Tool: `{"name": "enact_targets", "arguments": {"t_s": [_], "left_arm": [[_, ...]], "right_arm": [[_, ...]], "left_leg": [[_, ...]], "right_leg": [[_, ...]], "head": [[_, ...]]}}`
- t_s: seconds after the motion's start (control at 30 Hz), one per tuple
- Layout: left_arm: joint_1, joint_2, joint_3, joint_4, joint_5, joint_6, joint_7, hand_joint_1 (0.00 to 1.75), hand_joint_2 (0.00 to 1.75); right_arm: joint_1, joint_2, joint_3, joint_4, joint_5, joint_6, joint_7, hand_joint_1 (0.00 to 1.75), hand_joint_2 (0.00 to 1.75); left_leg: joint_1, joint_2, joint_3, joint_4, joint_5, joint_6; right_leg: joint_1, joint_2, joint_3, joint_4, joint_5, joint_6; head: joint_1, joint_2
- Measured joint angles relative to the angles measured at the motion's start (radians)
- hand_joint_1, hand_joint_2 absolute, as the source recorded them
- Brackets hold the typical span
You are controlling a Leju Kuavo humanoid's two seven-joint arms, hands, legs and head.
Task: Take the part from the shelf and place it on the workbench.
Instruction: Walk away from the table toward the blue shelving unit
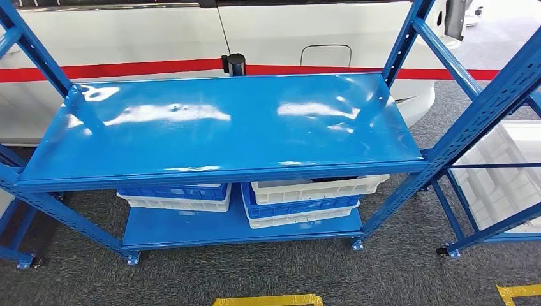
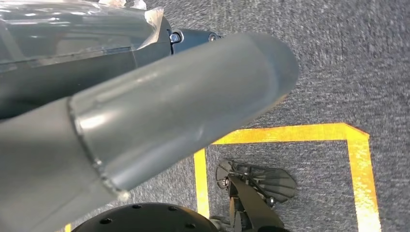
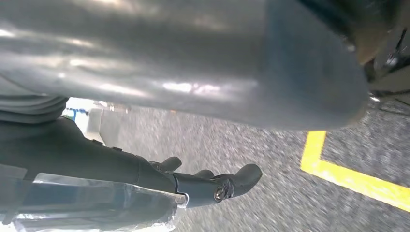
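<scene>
Both hands hang over grey carpet, away from the blue shelf unit.
Right hand (image 3: 212, 186) shows dark fingers (image 3: 244, 175) lightly curled and apart, closed on nothing, above carpet crossed by yellow floor tape (image 3: 358, 181) at the right of that frame. Left hand (image 2: 159, 111) is seen mostly as a thick grey thumb across its wrist frame, so whether its fingers are apart or together cannot be told; a taped square (image 2: 358, 169) lies on the carpet below it. In the head view the shelf unit (image 1: 217, 127) spans the middle of the frame, its glossy top board bare, blue uprights at both sides. Under that board, on the bottom shelf, sit stacked white and blue crates (image 1: 306, 197) right of centre and another stack (image 1: 175, 196) left of centre. Something dark lies in the top right crate, too hidden to identify as the part. A white vehicle body with a red stripe (image 1: 127, 69) fills the upper frame behind.
</scene>
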Motion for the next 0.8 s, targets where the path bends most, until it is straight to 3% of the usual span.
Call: {"name": "enact_targets", "arguments": {"t_s": [0.03, 0.1, 0.17, 0.23, 0.3, 0.37, 0.4, 0.43, 0.47, 0.53, 0.6, 0.67, 0.73, 0.8], "left_arm": [[0.000, 0.000, 0.000, 0.000, 0.000, 0.000, 0.001, 0.00, 0.00], [0.000, 0.000, 0.000, 0.000, -0.001, 0.001, 0.002, 0.00, 0.00], [0.001, 0.000, 0.000, 0.000, -0.002, 0.002, 0.002, 0.00, 0.00], [0.002, 0.000, 0.000, 0.000, -0.002, 0.005, 0.002, 0.00, 0.00], [0.001, 0.000, 0.000, 0.000, -0.002, 0.006, 0.001, 0.00, 0.00], [0.001, 0.001, 0.000, 0.000, -0.002, 0.007, 0.001, 0.00, 0.00], [0.001, 0.001, 0.000, 0.000, -0.002, 0.007, 0.001, 0.00, 0.00], [0.002, 0.002, 0.000, 0.000, -0.002, 0.007, 0.001, 0.00, 0.00], [0.002, 0.002, 0.000, 0.000, -0.002, 0.007, 0.001, 0.00, 0.00], [0.001, 0.003, 0.000, 0.000, -0.002, 0.008, 0.001, 0.00, 0.00], [-0.001, 0.003, 0.000, 0.000, -0.002, 0.008, 0.000, 0.00, 0.00], [-0.001, 0.003, 0.000, 0.000, -0.002, 0.008, 0.000, 0.00, 0.00], [0.000, 0.002, 0.000, 0.000, -0.002, 0.013, 0.000, 0.00, 0.00], [-0.001, 0.001, 0.000, 0.000, -0.003, 0.025, 0.002, 0.00, 0.00]], "right_arm": [[0.000, 0.000, 0.000, 0.000, 0.001, 0.001, 0.000, 0.00, 0.00], [-0.003, 0.000, 0.000, 0.000, 0.002, 0.002, 0.000, 0.00, 0.00], [-0.006, 0.000, 0.000, 0.000, 0.002, 0.002, 0.000, 0.00, 0.00], [-0.007, 0.002, 0.000, 0.000, 0.002, 0.002, 0.000, 0.00, 0.00], [-0.005, 0.002, 0.000, 0.000, 0.003, 0.002, 0.000, 0.00, 0.00], [-0.002, 0.001, 0.000, 0.000, 0.003, 0.002, 0.000, 0.00, 0.00], [-0.001, 0.001, 0.000, 0.000, 0.003, 0.002, 0.000, 0.00, 0.00], [-0.001, 0.001, 0.000, 0.000, 0.003, 0.002, 0.000, 0.00, 0.00], [-0.002, 0.002, 0.000, 0.000, 0.003, 0.002, 0.000, 0.00, 0.00], [-0.003, 0.002, 0.000, 0.000, 0.003, 0.002, 0.000, 0.00, 0.00], [-0.004, 0.002, 0.000, 0.000, 0.003, 0.002, 0.000, 0.00, 0.00], [-0.005, 0.002, 0.000, -0.001, 0.002, 0.001, -0.001, 0.00, 0.00], [-0.006, 0.002, 0.000, -0.001, -0.002, -0.003, -0.005, 0.00, 0.00], [-0.004, 0.001, -0.002, -0.001, -0.013, -0.013, -0.007, 0.00, 0.87]], "left_leg": [[-0.002, -0.012, 0.002, 0.001, -0.003, -0.005], [-0.004, -0.027, 0.002, 0.000, -0.007, -0.017], [-0.001, -0.034, 0.001, -0.001, -0.007, -0.027], [0.001, 0.003, -0.015, 0.034, -0.030, -0.035], [0.001, 0.057, -0.066, 0.142, -0.089, -0.043], [0.002, 0.076, -0.129, 0.261, -0.136, -0.049], [0.002, 0.079, -0.142, 0.281, -0.134, -0.049], [0.002, 0.083, -0.134, 0.262, -0.113, -0.048], [0.001, 0.092, -0.106, 0.204, -0.078, -0.044], [-0.003, 0.135, -0.036, 0.068, -0.022, -0.032], [-0.010, 0.156, -0.006, 0.011, -0.009, -0.023], [-0.012, 0.134, -0.003, 0.003, -0.005, -0.014], [-0.008, 0.116, 0.005, -0.013, 0.005, -0.001], [-0.003, 0.102, 0.008, -0.022, 0.012, 0.006]], "right_leg": [[-0.002, 0.015, 0.021, -0.057, 0.026, -0.001], [0.001, 0.030, 0.039, -0.103, 0.045, -0.018], [0.001, 0.014, 0.046, -0.106, 0.049, -0.038], [-0.004, -0.005, 0.053, -0.109, 0.052, -0.055], [-0.002, -0.026, 0.056, -0.111, 0.051, -0.068], [0.003, -0.052, 0.059, -0.111, 0.046, -0.075], [0.005, -0.065, 0.061, -0.111, 0.044, -0.078], [0.007, -0.078, 0.064, -0.111, 0.041, -0.079], [0.009, -0.089, 0.067, -0.111, 0.039, -0.079], [0.016, -0.108, 0.076, -0.111, 0.031, -0.072], [0.022, -0.124, 0.082, -0.112, 0.023, -0.061], [0.025, -0.140, 0.089, -0.115, 0.019, -0.050], [0.022, -0.115, 0.084, -0.094, 0.003, -0.042], [0.014, -0.060, 0.038, 0.001, -0.043, -0.043]], "head": [[0.001, 0.000], [0.001, 0.000], [0.001, 0.000], [-0.002, 0.000], [-0.007, 0.000], [-0.009, 0.000], [-0.009, 0.000], [-0.009, 0.000], [-0.009, 0.000], [-0.008, 0.000], [-0.006, 0.000], [-0.005, 0.000], [-0.004, 0.000], [0.000, 0.000]]}}
